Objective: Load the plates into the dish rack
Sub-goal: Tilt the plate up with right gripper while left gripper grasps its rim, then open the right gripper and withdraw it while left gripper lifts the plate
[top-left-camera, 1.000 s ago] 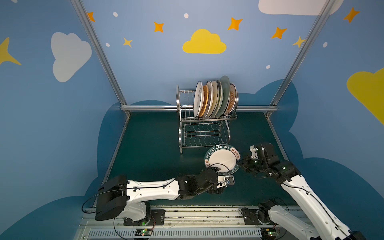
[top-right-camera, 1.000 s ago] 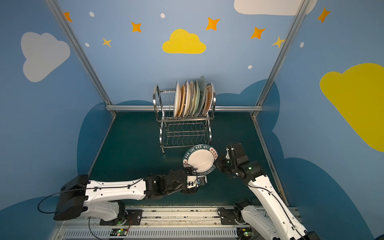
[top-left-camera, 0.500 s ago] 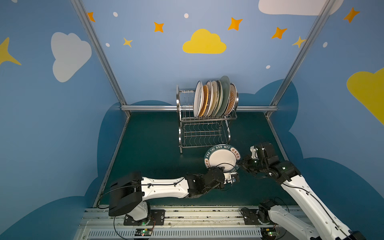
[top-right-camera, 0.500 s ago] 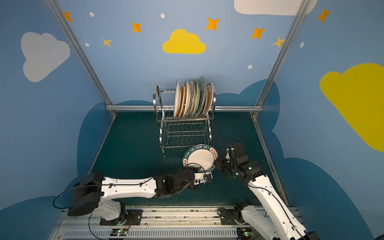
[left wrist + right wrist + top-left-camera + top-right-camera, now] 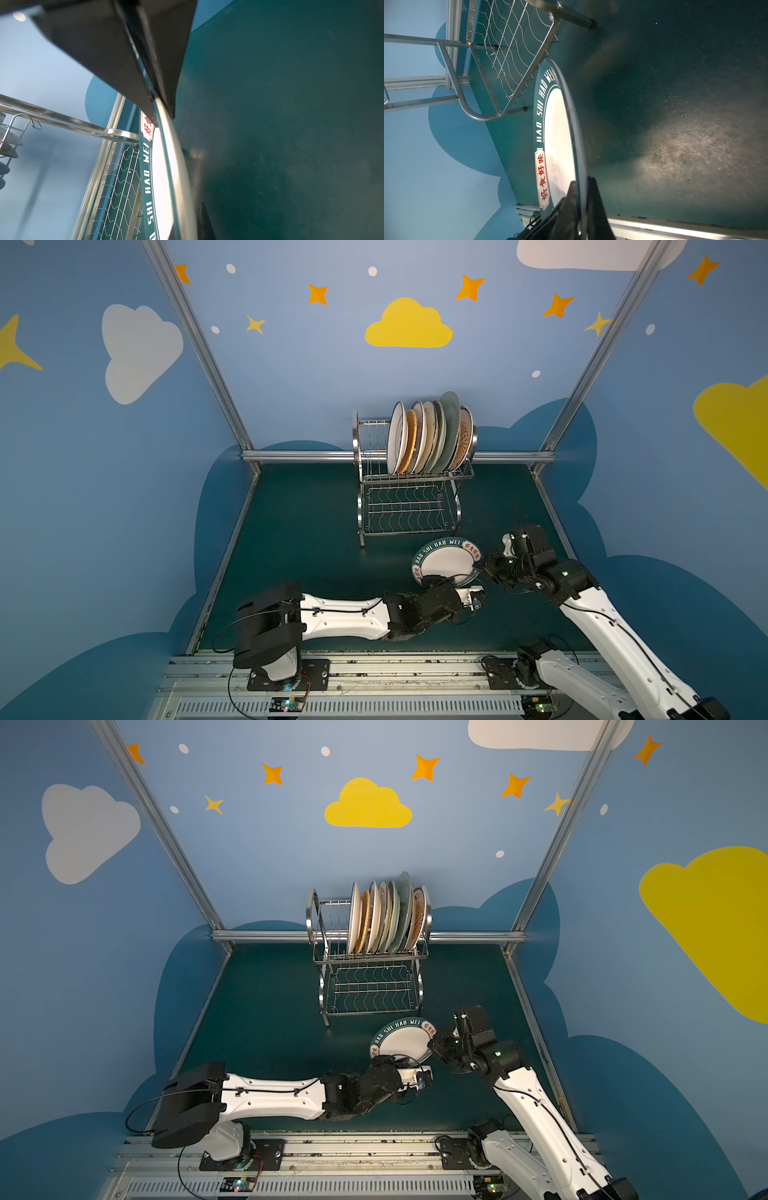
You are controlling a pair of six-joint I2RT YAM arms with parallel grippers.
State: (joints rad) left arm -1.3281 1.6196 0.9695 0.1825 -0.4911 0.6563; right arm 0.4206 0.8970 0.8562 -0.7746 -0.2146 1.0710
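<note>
White lettering rings the white teal-rimmed plate point(image 5: 446, 562) point(image 5: 401, 1040), which lies just right of centre in both top views, on the dark green counter point(image 5: 311, 539) right below the dish rack point(image 5: 409, 506) point(image 5: 370, 986) and near its front feet, apart from it. Whether the plate's underside touches the counter I cannot tell.

Both arms have hold of this one plate. The left fingers point(image 5: 432, 580) point(image 5: 168, 97) are pressed onto its lower edge, one on the face and one under the rim; the left wrist view shows the pale rim running out from between them. The right fingers point(image 5: 484, 566) point(image 5: 593, 199) pinch the rim at the plate's right side, beside the red-charactered label point(image 5: 543, 178), again with one finger on each face.

Steel wire forms the rack, which stands at the centre of the frame against the back rail point(image 5: 299, 456). Its upper tier carries a row of racked plates point(image 5: 428, 435) on edge, leaning close together toward the tier's right end: white, orange woven, cream, pale green and a brown-patterned one. Below them sits the wavy-wire lower shelf point(image 5: 403, 506) point(image 5: 512, 41).
</note>
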